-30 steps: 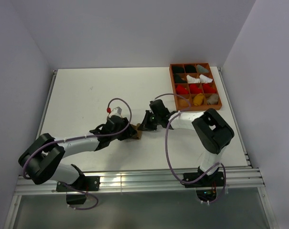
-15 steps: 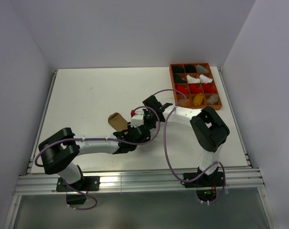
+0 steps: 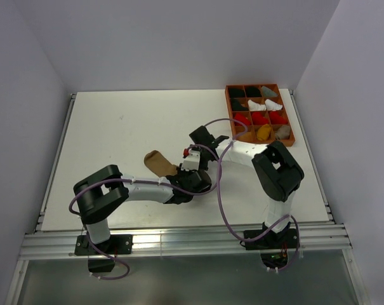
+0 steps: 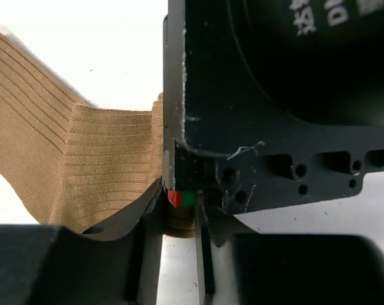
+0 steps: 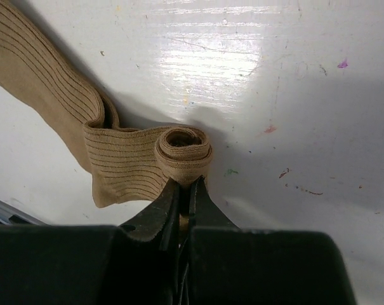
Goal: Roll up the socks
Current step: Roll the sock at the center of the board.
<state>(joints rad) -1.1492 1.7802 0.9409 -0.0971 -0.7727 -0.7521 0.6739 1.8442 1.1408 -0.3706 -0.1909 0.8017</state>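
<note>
Only one end of the sock [image 5: 115, 159] is rolled, at frame centre, and is pinched by the right gripper [image 5: 184, 187]; the remainder is left flat, and the left gripper [image 4: 179, 213] is closing on the rolled end.

Ribbed knit cloth, tan and matt, forms the sock [image 5: 125, 159]. The table [image 5: 287, 70] is a smooth, glossy white sheet that mirrors the lamps and bears coloured specks and fine scratches. The right gripper [image 5: 184, 189] has fingers of matt black material. The black housing [image 4: 274, 127] is semi-matt, with pale scuffs. The tray [image 3: 228, 111] looks like matt orange plastic. The rail [image 3: 192, 245] is bare metal. The cable [image 3: 219, 190] has a smooth purple sheath.
</note>
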